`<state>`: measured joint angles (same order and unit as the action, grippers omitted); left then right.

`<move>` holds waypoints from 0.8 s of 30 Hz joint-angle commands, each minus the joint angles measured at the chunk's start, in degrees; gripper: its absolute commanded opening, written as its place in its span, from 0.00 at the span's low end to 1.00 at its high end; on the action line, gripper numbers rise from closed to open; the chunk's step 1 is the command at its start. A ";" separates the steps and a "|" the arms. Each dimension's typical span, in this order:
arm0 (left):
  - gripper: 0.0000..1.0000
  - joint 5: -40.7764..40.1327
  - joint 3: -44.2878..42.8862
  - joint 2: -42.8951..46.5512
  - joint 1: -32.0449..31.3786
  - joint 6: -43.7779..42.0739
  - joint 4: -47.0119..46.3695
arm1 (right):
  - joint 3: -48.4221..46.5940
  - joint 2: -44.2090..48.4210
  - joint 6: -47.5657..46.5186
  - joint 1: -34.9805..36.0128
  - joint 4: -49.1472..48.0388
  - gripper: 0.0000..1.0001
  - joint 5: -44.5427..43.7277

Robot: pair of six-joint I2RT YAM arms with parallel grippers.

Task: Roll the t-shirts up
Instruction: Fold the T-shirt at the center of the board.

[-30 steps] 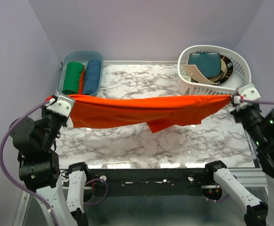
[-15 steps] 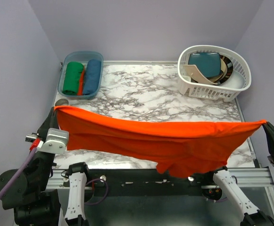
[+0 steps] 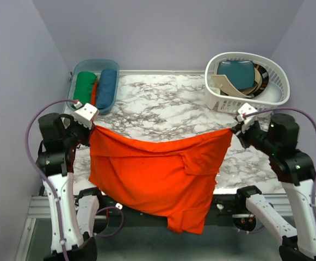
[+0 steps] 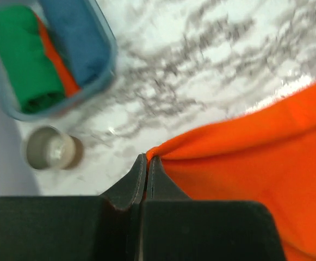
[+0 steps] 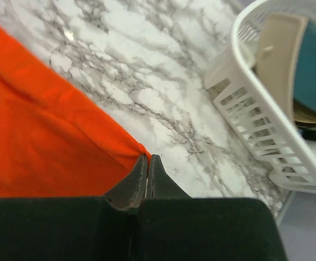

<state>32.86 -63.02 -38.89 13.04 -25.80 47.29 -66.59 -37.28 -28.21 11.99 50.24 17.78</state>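
Note:
The orange-red t-shirt (image 3: pixel 158 174) hangs stretched between my two grippers, draped over the near half of the marble table and past its front edge. My left gripper (image 3: pixel 92 128) is shut on its left corner; the jaws pinch the cloth (image 4: pixel 245 163) in the left wrist view at the gripper (image 4: pixel 147 159). My right gripper (image 3: pixel 235 130) is shut on the right corner; the cloth (image 5: pixel 43 141) shows in the right wrist view at the gripper (image 5: pixel 148 157). A rolled green shirt (image 3: pixel 84 89) and a rolled blue shirt (image 3: pixel 107 88) lie in a clear bin (image 3: pixel 99 63), with a strip of orange between them.
A white laundry basket (image 3: pixel 272 100) holding teal and beige dishes stands at the back right, also in the right wrist view (image 5: pixel 266 130). A small round cup (image 4: pixel 50 148) sits on the table near the bin (image 4: pixel 60 103).
Both grippers moved down and inward above the table, still holding the orange shirt. The shirt now hangs lower and drapes over the front edge.

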 commanded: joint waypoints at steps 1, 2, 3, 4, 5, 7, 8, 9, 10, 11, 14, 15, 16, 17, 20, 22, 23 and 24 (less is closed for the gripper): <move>0.00 1.24 10.79 -8.11 -0.29 -3.55 -3.41 | 9.18 -7.35 -1.85 -0.12 -14.97 0.01 1.91; 0.00 0.72 11.95 -12.22 -0.55 -3.73 -7.00 | 10.06 -12.33 -2.64 -0.21 -16.73 0.01 1.38; 0.00 -1.11 12.92 -14.26 -0.91 -3.47 -9.03 | 10.60 -14.82 -3.77 -0.21 -20.15 0.01 0.77; 0.00 -1.92 13.80 -16.63 -1.26 -3.64 -10.71 | 10.77 -18.06 -4.13 -0.12 -21.66 0.01 -0.02; 0.00 -2.71 13.89 -21.61 -1.78 -3.64 -13.25 | 10.34 -21.14 -4.57 -0.12 -22.98 0.01 -2.46; 0.00 -4.82 13.11 -26.38 -1.96 -2.68 -15.72 | 7.11 -31.33 -4.93 -0.12 -25.45 0.01 -5.72; 0.00 -5.52 12.67 -30.76 -1.96 -2.24 -18.17 | 5.35 -34.41 -5.19 -0.21 -25.54 0.01 -6.52; 0.00 -6.40 12.32 -32.63 -1.96 -1.71 -19.59 | 4.20 -40.27 -5.28 -0.12 -26.76 0.01 -7.40; 0.00 -7.54 11.53 -34.30 -1.96 -1.27 -20.73 | 3.49 -42.42 -5.71 -0.21 -27.90 0.01 -7.93; 0.00 -7.81 11.09 -37.54 -1.96 -1.09 -22.75 | 1.65 -44.88 -6.24 -0.12 -28.87 0.01 -8.28; 0.00 -9.92 9.42 -43.08 -2.05 0.04 -26.44 | -3.26 -53.58 -8.26 -0.21 -29.85 0.01 -10.21; 0.00 -10.36 8.89 -44.41 -1.96 0.05 -26.98 | -4.85 -55.43 -8.88 -0.21 -29.85 0.01 -11.00; 0.00 -10.54 7.67 -45.64 -1.96 0.31 -27.59 | -6.00 -58.93 -9.06 -0.21 -30.02 0.01 -11.88; 0.00 -11.32 7.22 -47.74 -1.96 0.49 -28.47 | -6.97 -60.18 -9.32 -0.12 -30.11 0.01 -12.94; 0.00 -12.73 5.46 -50.91 -2.05 1.45 -30.05 | -10.05 -64.22 -10.11 -0.12 -31.25 0.01 -13.82; 0.00 -13.52 4.23 -52.24 -1.96 1.54 -30.67 | -11.80 -65.72 -10.20 -0.21 -31.69 0.01 -14.18; 0.00 -13.79 3.96 -53.64 -2.05 1.54 -31.02 | -12.25 -67.12 -10.20 -0.12 -31.69 0.01 -14.70; 0.00 -14.22 3.53 -54.26 -2.05 1.46 -31.38 | -12.60 -67.66 -10.20 -0.12 -32.04 0.01 -14.97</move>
<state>22.22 -56.82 -90.02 11.11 -25.19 20.47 -75.50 -101.58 -37.01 11.97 21.54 6.59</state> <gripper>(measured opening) 0.012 0.013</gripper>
